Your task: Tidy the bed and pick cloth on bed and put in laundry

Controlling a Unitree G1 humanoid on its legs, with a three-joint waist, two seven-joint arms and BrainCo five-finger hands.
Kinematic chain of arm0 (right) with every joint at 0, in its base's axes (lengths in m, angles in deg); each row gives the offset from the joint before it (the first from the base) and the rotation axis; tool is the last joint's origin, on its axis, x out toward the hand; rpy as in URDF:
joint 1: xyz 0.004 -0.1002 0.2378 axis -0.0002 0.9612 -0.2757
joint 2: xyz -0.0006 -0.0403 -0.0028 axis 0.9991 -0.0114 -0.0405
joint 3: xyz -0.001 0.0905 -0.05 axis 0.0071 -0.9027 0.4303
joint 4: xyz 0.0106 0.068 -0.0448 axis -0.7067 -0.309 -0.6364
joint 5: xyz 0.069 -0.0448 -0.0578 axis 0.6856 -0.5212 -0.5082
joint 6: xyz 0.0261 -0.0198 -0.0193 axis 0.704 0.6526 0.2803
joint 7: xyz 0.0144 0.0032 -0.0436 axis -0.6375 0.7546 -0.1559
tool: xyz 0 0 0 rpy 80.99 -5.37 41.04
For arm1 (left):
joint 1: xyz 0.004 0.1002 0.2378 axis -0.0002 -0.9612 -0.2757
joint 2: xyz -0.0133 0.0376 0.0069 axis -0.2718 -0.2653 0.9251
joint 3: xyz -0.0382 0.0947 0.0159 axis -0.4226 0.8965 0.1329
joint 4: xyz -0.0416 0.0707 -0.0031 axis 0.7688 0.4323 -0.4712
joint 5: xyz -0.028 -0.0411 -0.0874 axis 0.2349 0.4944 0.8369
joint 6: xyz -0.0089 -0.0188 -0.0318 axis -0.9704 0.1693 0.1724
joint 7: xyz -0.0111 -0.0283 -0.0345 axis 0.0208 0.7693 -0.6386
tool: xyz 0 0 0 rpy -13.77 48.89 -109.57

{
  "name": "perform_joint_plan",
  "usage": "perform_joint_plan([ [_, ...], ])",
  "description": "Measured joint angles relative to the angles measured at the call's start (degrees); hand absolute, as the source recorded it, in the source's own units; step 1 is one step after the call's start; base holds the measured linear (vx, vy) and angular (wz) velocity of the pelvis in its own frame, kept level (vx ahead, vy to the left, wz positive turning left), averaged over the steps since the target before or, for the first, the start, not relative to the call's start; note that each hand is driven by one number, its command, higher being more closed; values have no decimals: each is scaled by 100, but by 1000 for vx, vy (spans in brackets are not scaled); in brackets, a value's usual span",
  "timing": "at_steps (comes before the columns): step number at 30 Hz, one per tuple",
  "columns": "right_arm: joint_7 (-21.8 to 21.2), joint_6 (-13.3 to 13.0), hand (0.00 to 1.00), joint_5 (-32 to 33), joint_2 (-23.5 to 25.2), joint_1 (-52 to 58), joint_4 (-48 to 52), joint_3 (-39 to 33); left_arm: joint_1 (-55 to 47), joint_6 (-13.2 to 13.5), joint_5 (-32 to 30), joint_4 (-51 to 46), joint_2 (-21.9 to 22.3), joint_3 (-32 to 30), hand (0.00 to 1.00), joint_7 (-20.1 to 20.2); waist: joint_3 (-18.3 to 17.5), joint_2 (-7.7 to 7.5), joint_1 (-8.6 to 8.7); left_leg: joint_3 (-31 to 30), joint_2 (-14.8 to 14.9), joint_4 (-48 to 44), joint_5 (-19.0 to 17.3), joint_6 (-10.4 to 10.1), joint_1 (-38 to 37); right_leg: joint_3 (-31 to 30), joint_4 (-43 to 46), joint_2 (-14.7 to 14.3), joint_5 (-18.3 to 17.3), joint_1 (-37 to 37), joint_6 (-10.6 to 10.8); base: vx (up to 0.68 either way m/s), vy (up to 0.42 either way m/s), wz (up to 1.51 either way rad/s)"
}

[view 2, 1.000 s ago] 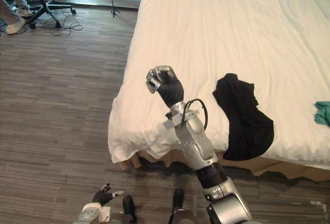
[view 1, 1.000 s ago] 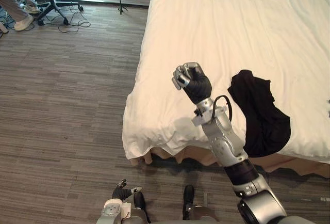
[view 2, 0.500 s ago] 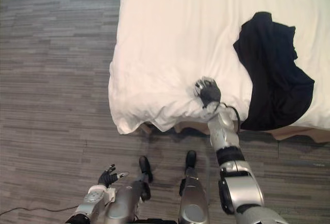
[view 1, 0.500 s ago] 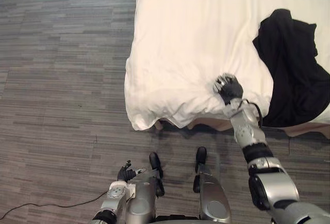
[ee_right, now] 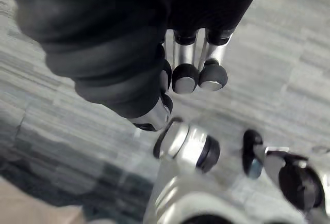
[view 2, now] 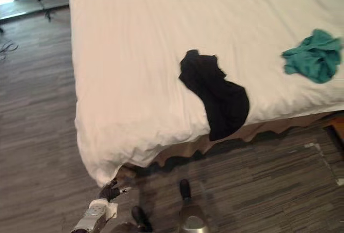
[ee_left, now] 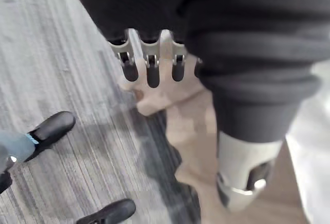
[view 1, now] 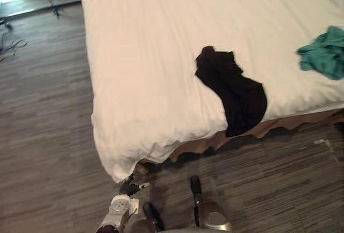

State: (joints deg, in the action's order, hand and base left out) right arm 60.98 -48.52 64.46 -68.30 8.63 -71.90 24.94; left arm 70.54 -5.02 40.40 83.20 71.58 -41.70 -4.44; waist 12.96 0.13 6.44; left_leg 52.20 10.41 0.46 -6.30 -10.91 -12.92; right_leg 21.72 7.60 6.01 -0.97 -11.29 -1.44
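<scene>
A black cloth (view 1: 232,94) lies crumpled on the white bed (view 1: 150,45) near its front edge, its lower end hanging over the side. A green cloth (view 1: 325,55) lies bunched on the sheet at the far right. My left hand (view 1: 129,188) hangs low by the bed's near corner, fingers (ee_left: 152,72) straight and relaxed over the floor, holding nothing. My right hand (ee_right: 184,74) hangs over the floor with its fingers curled and nothing in them. Neither hand touches a cloth.
A tan bed skirt (view 1: 200,145) shows under the sheet's front edge. Grey wood floor (view 1: 43,136) runs along the bed's left side and front. A small tripod (view 1: 51,3) and loose cables (view 1: 11,44) lie at the far left.
The camera has swung right, bringing the green cloth into view. My right arm has come off the bed's front edge and dropped out of the eye views.
</scene>
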Motion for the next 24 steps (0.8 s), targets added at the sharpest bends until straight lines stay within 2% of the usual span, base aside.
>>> perform_joint_plan([
  [1,-53,-26,100,-12,21,-45,-6,14,2,-6,5,22,-18,2,0,-58,-26,-41,-10,215,-15,-58,-34,-47,-76,280,164,78,2,-1,-11,179,-24,-241],
  [2,-105,-65,100,-56,37,-111,-65,-4,57,-11,61,82,-105,12,0,-127,-19,-45,0,574,121,-525,-202,-145,-190,459,247,39,187,32,-41,143,-104,-143],
  [3,-111,-69,100,-74,45,-102,-74,-6,124,-15,70,90,-133,11,0,-146,-17,-44,58,577,262,-873,-224,-106,-127,492,234,5,194,52,-88,187,-213,-140],
  [4,-116,-75,100,-100,-3,-81,-165,-3,242,-17,70,77,-150,12,0,-173,-26,-84,94,414,621,-1825,-335,113,-11,287,184,-83,125,124,-140,209,-234,-117],
  [5,-52,-157,100,-103,-143,-115,-299,44,334,-16,85,96,-132,-4,0,-158,88,89,50,-336,1225,-3411,-261,381,307,-153,122,-311,6,312,-228,190,-185,-133],
  [6,-7,-200,100,-108,-193,-138,-289,65,337,-8,82,99,-75,-22,0,-154,141,152,44,-832,1314,-3952,-258,513,501,-348,108,-376,-32,365,-284,126,-56,-151],
  [8,194,-348,100,-172,-367,-306,-256,69,344,31,74,144,139,-207,0,-145,272,330,-26,-2234,1038,-4918,-766,405,1212,-988,118,-530,-62,378,-327,86,77,-185],
  [9,331,-430,0,-224,-403,-442,-243,85,301,37,74,193,248,-343,0,-147,287,330,-77,-2889,714,-4912,-958,449,1469,-1519,99,-647,-41,437,-306,153,134,-257],
  [10,369,-528,0,-261,-378,-451,-124,97,231,124,85,180,325,-462,0,-152,294,297,-119,-3350,474,-4479,-1029,548,1549,-2015,95,-759,-29,517,-261,164,170,-267],
  [12,415,-569,0,-503,-368,-479,-10,156,252,212,102,173,349,-461,0,-153,287,271,-241,-4129,106,-3576,-1065,589,1545,-2691,38,-912,-25,512,-92,97,150,-218],
  [13,415,-592,0,-701,-392,-550,-9,315,252,298,204,146,374,-487,0,-157,267,248,-325,-4763,-112,-2921,-1068,638,1534,-3076,-2,-1011,17,422,-20,88,164,-247],
  [14,411,-640,0,-877,-490,-574,3,512,261,381,256,146,398,-561,0,-155,216,262,-353,-5250,-201,-2330,-975,644,1587,-3307,-52,-1111,162,346,110,92,170,-231],
  [15,411,-653,0,-892,-511,-590,-12,596,271,415,272,163,397,-580,0,-154,168,281,-361,-5405,-223,-2211,-1005,526,1563,-3440,-96,-1151,244,317,158,119,197,-190],
  [16,436,-661,0,-895,-491,-489,-15,725,361,520,297,187,385,-549,0,-129,74,112,-241,-5133,-255,-1790,-1033,504,1333,-3576,-444,-1052,542,317,311,118,225,-111],
  [17,461,-675,0,-899,-463,-382,-26,721,447,548,298,187,351,-542,0,-106,45,42,-242,-4942,-267,-1584,-1037,511,1193,-3491,-536,-1002,624,306,353,106,238,-115],
  [18,503,-686,0,-923,-409,-260,-36,739,513,569,298,189,326,-508,0,-61,-3,-50,-323,-4650,-260,-1328,-1027,513,986,-3115,-558,-996,798,224,416,49,162,-81],
  [19,521,-702,0,-987,-393,-221,-37,777,509,568,294,197,298,-488,0,-52,-18,-74,-354,-4503,-256,-1251,-1012,519,886,-2869,-594,-988,837,235,435,22,98,-114],
  [20,544,-775,0,-1167,-364,-212,-37,916,473,566,290,280,208,-413,0,-20,-42,-106,-359,-4183,-281,-1166,-1006,527,641,-2235,-687,-907,797,328,431,30,65,-97],
  [21,557,-846,0,-1377,-306,-194,-38,979,444,561,290,344,165,-398,0,-19,-81,-165,-306,-3997,-323,-1237,-1000,537,514,-1759,-662,-787,698,402,244,43,69,-81],
  [22,556,-898,0,-1562,-244,-158,-45,989,447,563,296,378,120,-386,0,-19,-89,-158,-260,-3951,-314,-1418,-991,552,485,-1619,-525,-765,721,434,141,39,41,-40],
  [23,586,-947,0,-1620,-267,-144,-47,986,452,567,300,378,112,-386,0,-20,-95,-147,-258,-3934,-312,-1506,-980,568,489,-1588,-448,-770,743,433,128,21,18,-39],
  [24,641,-993,0,-1789,-316,-151,-84,1003,489,564,305,382,99,-382,0,-19,-121,-131,-274,-3866,-306,-1576,-869,654,492,-1714,-394,-812,888,423,298,2,-5,-39],
])
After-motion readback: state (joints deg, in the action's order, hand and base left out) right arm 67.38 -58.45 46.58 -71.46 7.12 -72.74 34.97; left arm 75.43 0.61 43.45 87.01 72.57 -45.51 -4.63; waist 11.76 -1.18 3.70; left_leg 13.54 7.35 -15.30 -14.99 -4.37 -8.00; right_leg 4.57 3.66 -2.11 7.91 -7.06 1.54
